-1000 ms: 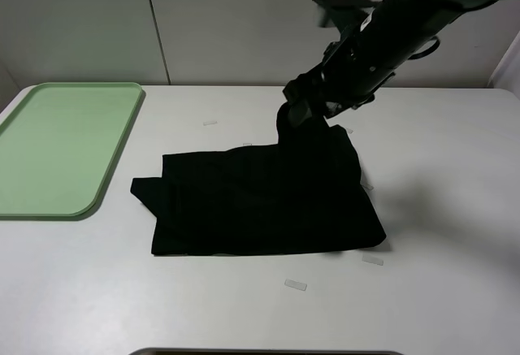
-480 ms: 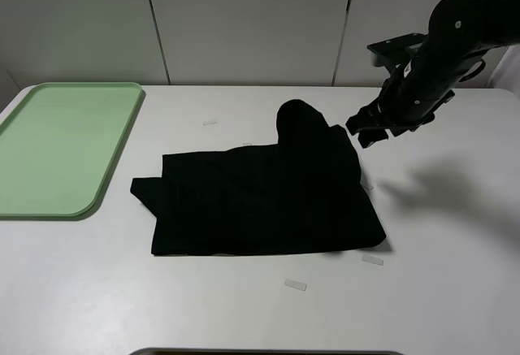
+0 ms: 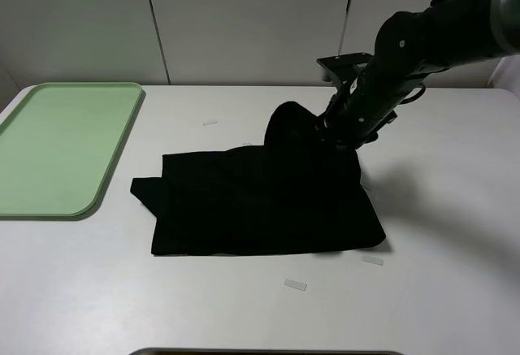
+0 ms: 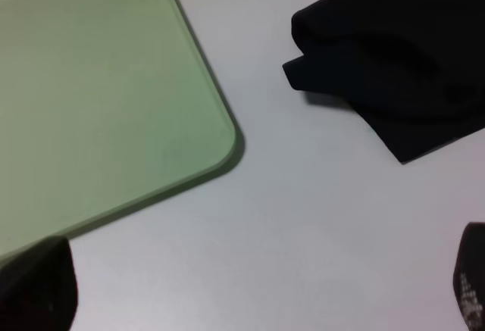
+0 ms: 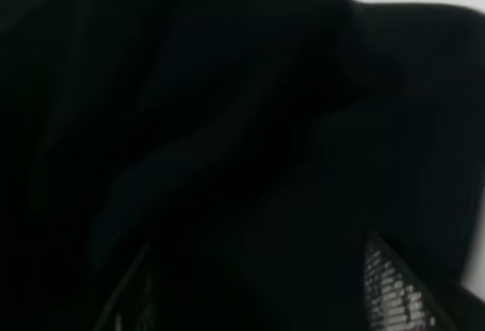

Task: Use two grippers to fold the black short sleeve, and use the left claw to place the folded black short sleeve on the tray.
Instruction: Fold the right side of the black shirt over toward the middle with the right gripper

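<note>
Black short sleeve (image 3: 260, 205) lies part-folded mid-tabletop (image 3: 439, 274), beside tray (image 3: 57, 144), not on it. Far corner bunched into hump (image 3: 288, 123). Right pincer (image 5: 261, 293) spread, astride hump, nothing pinched. Risk: closing here grabs several layers, drags fold askew. Left pincer (image 4: 250, 301) spread, near tray corner.

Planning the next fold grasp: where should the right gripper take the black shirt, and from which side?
Probably the raised hump at the shirt's far right corner, coming down from the right. It stands up off the table, while the rest lies flat with little to pinch.
</note>
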